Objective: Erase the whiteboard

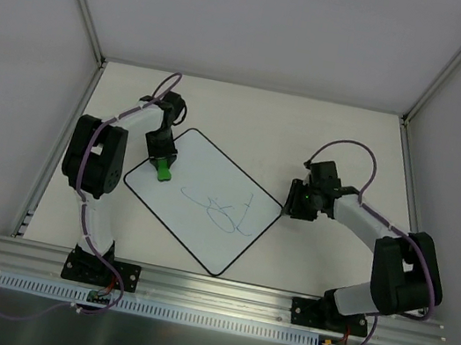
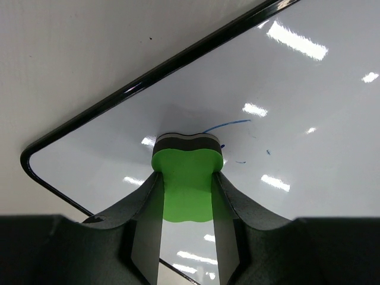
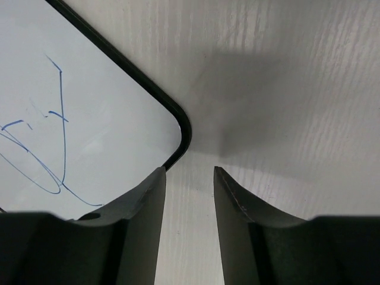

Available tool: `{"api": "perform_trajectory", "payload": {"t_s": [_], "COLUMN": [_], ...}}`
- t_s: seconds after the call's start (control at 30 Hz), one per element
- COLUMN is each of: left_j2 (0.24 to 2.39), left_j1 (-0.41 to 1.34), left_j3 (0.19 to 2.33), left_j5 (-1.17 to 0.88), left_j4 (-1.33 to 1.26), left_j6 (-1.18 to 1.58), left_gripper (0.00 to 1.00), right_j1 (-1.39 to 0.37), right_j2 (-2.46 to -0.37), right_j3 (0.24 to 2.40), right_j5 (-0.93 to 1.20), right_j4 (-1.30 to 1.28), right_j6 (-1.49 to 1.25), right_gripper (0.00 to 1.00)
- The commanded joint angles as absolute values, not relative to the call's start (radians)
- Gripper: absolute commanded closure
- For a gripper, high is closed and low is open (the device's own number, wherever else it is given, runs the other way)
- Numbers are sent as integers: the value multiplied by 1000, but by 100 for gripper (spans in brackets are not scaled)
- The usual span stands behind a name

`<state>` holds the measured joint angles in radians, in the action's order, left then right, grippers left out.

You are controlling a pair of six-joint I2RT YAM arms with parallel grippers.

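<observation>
**Left side.** Left fingers point(image 2: 139, 234) closed on the green eraser point(image 2: 187, 181), gripped across its narrow waist, dark felt layer turned toward the board. Eraser positioned over the far-left part of the whiteboard point(image 1: 206, 161), close to its left corner. Contact with the surface not confirmable from either view.

**Centre.** Whiteboard flat on the tabletop point(image 1: 343, 139), set on a diagonal, one corner pointing near and one far. Blue scribble point(image 1: 222, 210) in the middle-to-right portion, untouched and its left end close to the eraser. A short blue arc and a few faint flecks close to the eraser in the left wrist view.

**Right side.** Right fingers point(image 3: 145, 217) parted, nothing between them, bare tabletop visible in the gap. Placed just beside the board's right corner, one fingertip at the black rim. Touching or not, cannot tell.

**Handling assessment.**
- Board judged thin, stiff and light, with a glossy, slippery face.
- Likely to skate or turn on the tabletop under wiping pressure.
- No handle. Best purchase judged to be the black rim at a corner, pinched or pressed down, with the right corner nearest to hand.
- Avoid holding over the marks.
- Eraser judged soft and light, secure in the present grip.

**Task status.** Main marks not yet wiped; erasing outstanding.
</observation>
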<state>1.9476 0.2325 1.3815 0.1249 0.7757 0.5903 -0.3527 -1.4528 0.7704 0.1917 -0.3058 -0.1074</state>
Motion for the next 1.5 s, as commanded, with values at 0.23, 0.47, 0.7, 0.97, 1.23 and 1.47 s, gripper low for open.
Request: {"api": "perform_trajectory", "payload": {"t_s": [0.23,0.47,0.7,0.97,1.23,1.47], "left_j2": [2006,2017,1979,1999,2037,2109], "left_j1": [287,328,324,184,158,279], "left_j3": [1353,1344,1342,1387,1454,1535], "left_j5": [95,91,106,153,132,83], "left_j4": [755,752,750,759,770,770], "left_j6": [607,618,597,538,512,482], "left_gripper": [100,100,100,100,100,100], "right_j1": [-439,-479,-489,-489,-489,-488], "right_j2": [-1606,-1655,-1657,-1640,-1640,-1641], "right_j3": [876,900,902,894,894,899], "right_j5": [81,-43,-98,-106,-109,-104], "right_j4": [-282,-374,-442,-454,-451,-448], "right_j6": [-136,-150,-172,-178,-172,-172], "right_gripper": [65,81,100,100,100,100]}}
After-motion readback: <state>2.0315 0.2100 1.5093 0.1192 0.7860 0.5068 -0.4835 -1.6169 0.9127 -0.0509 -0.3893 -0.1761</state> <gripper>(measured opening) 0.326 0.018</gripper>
